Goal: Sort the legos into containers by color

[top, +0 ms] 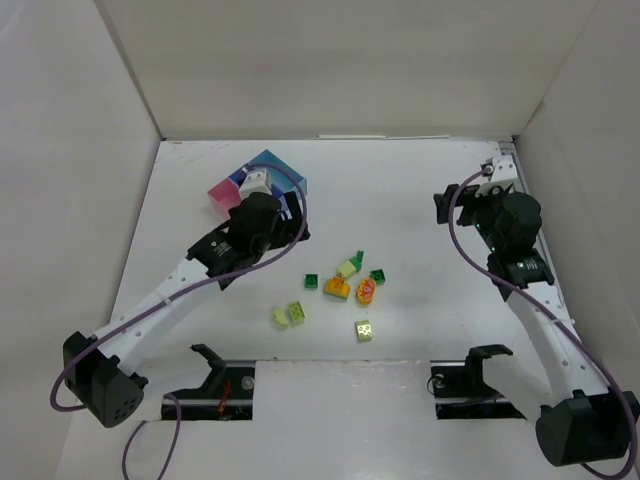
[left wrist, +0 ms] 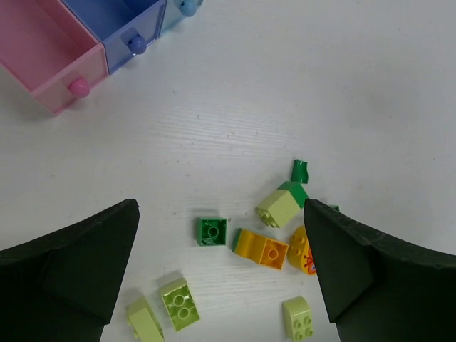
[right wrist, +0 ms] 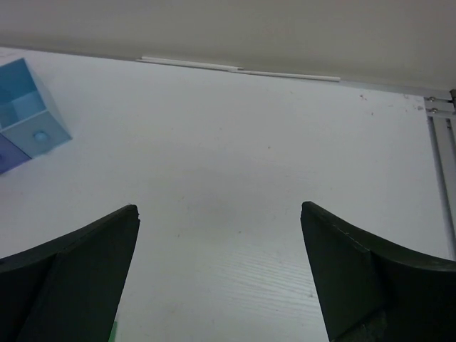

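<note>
Left wrist: pre-pick. L gripper (left wrist: 221, 211) & R gripper (right wrist: 219, 210) agape, empty; legos (left wrist: 261, 250) loose. I'd grab green brick (left wrist: 211, 231) nxt, for containers (left wrist: 63, 94).

Bright, even, diffuse light from overhead fills all three views, leaving the white bench (top: 420, 200) nearly washed out and the shadows under the arms faint and soft-edged. In both wrist views the dark fingers (left wrist: 71, 278) at the bottom corners are underexposed and slightly blurred, while the legos (left wrist: 260, 249) look fairly sharp. The back wall (right wrist: 214, 28) is greyer.
</note>
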Motion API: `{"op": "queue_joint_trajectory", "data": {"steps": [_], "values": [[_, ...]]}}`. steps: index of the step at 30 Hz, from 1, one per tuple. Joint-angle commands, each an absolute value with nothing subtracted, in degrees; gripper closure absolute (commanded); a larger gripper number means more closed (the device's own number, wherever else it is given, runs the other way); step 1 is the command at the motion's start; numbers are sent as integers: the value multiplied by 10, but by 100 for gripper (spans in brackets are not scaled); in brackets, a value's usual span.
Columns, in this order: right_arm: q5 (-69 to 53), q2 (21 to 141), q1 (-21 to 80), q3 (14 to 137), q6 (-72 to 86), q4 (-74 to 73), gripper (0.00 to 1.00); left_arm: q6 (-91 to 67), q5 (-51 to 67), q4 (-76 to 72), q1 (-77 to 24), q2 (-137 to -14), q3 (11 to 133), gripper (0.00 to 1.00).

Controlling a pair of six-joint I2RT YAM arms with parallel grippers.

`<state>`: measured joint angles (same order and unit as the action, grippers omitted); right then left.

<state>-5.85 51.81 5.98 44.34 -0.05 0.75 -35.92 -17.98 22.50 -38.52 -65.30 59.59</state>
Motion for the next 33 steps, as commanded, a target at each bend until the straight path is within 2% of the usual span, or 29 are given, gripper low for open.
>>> {"op": "queue_joint_trajectory", "data": {"steps": [1,3,8,11,14,19,26,29,33], "values": [[-82,520,62,461,20,14,0,-352,-164,209,-383,-598,579,0],[-104,514,62,461,29,20,0,-352,-156,204,-383,-582,563,0],[-261,565,62,444,52,45,0,-393,-144,206,-383,-563,527,0],[-274,609,68,452,52,40,0,-418,-118,230,-383,-570,506,0],[-233,620,98,465,40,-7,2,-438,-88,237,-383,-577,471,2],[-27,591,177,470,29,-90,3,-445,-54,178,-408,-619,420,10],[62,551,195,465,49,-153,3,-445,-112,173,-458,-744,484,17],[98,551,195,465,64,-167,6,-445,-148,191,-485,-805,518,20],[105,551,195,470,76,-179,6,-451,-181,224,-490,-863,549,25]]}}
